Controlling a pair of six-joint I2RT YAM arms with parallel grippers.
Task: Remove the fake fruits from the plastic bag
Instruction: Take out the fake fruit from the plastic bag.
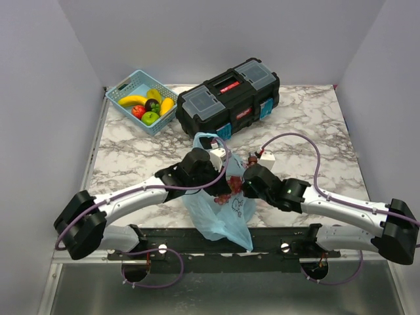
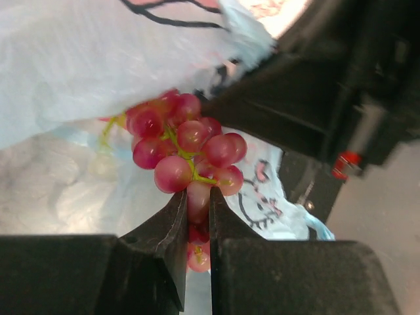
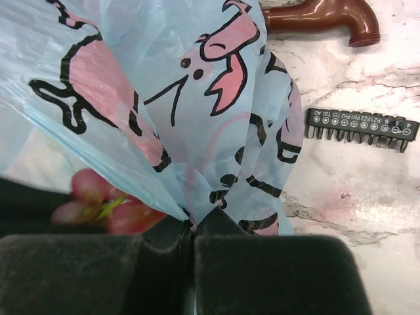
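The light-blue plastic bag [image 1: 226, 213] with pink cartoon prints lies between my two grippers near the table's front. My left gripper [image 1: 220, 178] is shut on a bunch of red fake grapes [image 2: 187, 147], pinching one lower grape between its fingertips [image 2: 195, 197] at the bag's mouth. The bag's film [image 2: 79, 59] hangs above the bunch. My right gripper [image 1: 244, 187] is shut on a fold of the bag [image 3: 197, 98], its tips [image 3: 195, 220] pinching the plastic. The grapes [image 3: 98, 197] show at the left behind the film.
A light-blue lattice basket [image 1: 125, 88] at the back left holds several toy fruits [image 1: 149, 105]. A black toolbox [image 1: 226, 98] stands at the back centre. A brown tap piece [image 3: 321, 16] and a black bit holder [image 3: 361, 128] lie right of the bag.
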